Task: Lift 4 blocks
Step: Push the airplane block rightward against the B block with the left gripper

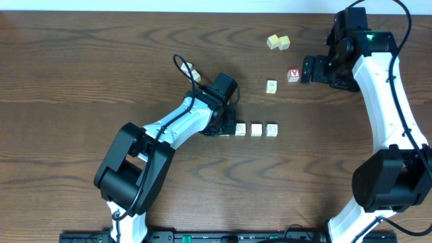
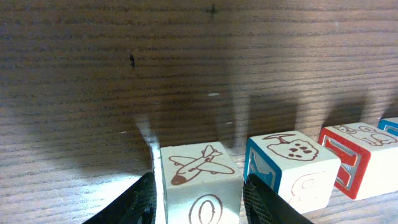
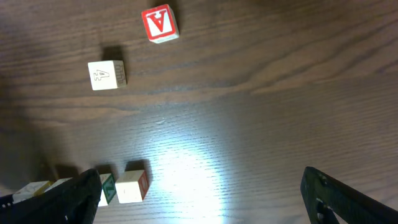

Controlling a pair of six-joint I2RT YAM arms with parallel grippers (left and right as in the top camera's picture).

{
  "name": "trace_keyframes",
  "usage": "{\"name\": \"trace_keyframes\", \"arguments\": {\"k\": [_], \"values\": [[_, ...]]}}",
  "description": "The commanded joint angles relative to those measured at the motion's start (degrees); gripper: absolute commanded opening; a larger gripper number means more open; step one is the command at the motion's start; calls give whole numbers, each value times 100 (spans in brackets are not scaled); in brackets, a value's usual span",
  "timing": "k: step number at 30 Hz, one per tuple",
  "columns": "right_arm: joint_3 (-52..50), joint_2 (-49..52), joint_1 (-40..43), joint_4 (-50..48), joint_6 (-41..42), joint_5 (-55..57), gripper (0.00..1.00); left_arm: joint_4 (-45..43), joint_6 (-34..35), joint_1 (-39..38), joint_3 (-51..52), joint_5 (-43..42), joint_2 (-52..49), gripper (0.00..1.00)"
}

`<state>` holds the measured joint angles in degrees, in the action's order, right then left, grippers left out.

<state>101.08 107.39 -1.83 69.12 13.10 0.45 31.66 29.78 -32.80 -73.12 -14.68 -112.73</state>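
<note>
Four cream blocks lie in a row on the table. The leftmost block (image 2: 198,167), printed with an airplane and an O, rests on the wood between the fingers of my left gripper (image 2: 199,205), whose pads stand part open at both its sides. In the overhead view my left gripper (image 1: 228,127) hides it. Beside it to the right are a blue-sided block (image 2: 292,163) (image 1: 240,129), a red-sided block (image 2: 357,152) (image 1: 256,129) and the last block (image 1: 271,129). My right gripper (image 3: 211,199) (image 1: 310,69) hangs wide open over bare wood at the far right.
A red-faced cube (image 1: 293,75) (image 3: 159,23) lies just left of the right gripper, with a cream cube (image 1: 271,86) (image 3: 107,75) nearby. Two pale yellow cubes (image 1: 278,42) sit farther back. Two more small cubes lie by the left arm's cable.
</note>
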Motion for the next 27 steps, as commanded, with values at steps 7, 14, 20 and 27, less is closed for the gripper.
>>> {"name": "trace_keyframes", "arguments": {"k": [7,14,20,27], "values": [[-44,-52,-15,59,-57,11,99,35,-37,0,-203,256,507,46],[-44,-52,-15,356,-55,-162,99,195,-55,337,-203,254,1235,46],[-44,-52,-22,876,-55,-894,80,911,-227,1134,-201,254,2382,47],[-955,-52,-243,778,343,-695,1,1674,-619,2002,-162,909,2951,36]]}}
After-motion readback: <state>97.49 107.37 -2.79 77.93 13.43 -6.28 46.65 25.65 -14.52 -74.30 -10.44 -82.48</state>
